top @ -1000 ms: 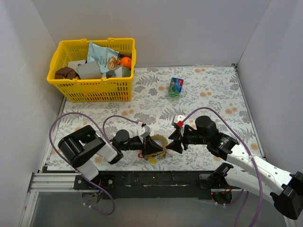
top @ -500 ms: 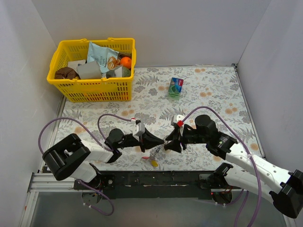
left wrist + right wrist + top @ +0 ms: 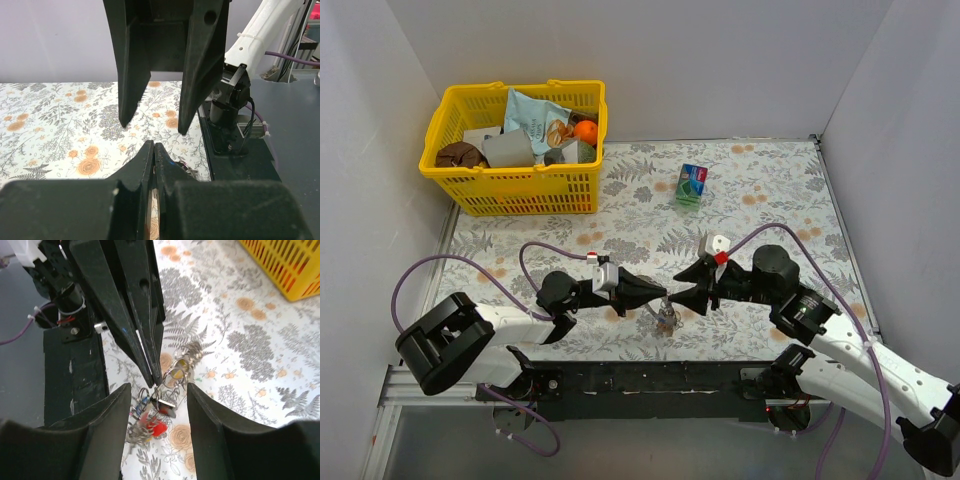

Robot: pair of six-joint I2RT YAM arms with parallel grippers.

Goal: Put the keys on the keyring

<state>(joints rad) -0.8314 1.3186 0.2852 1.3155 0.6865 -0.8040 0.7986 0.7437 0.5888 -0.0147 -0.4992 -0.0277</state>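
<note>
— Where is the work?

— Close to the near edge of the table (image 3: 770, 190), about midway along it. The left gripper (image 3: 657, 292) and the right gripper (image 3: 680, 298) point at each other with their tips almost meeting, and the metal hangs just under them.

— Which one has hold of it?

— The left. Its jaws are pressed fully together. From the right wrist view they seem to pinch the rim of the keyring (image 3: 185, 360), which shows edge-on and toothed, slanting away from the fingertips. I can't be sure it is the rim and not a key's own loop. The right jaws are spread wide with nothing between them.

— And the keys?

— The keys (image 3: 149, 426) dangle in a bunch just below the left fingertips. Red and blue tags are visible, and something yellow sits up beside the ring. Whether the bunch touches the table I can't tell.

— How will it all handle?

— My guess is light, hard, slick metal. The ring looks stiff, so a firm pinch across its flat rim should hold, though it could pivot between the pads. The keys swing freely and are too small for a loose grab. Taking one by its plastic tag looks safer, since that is its widest and least slippery part.
</note>
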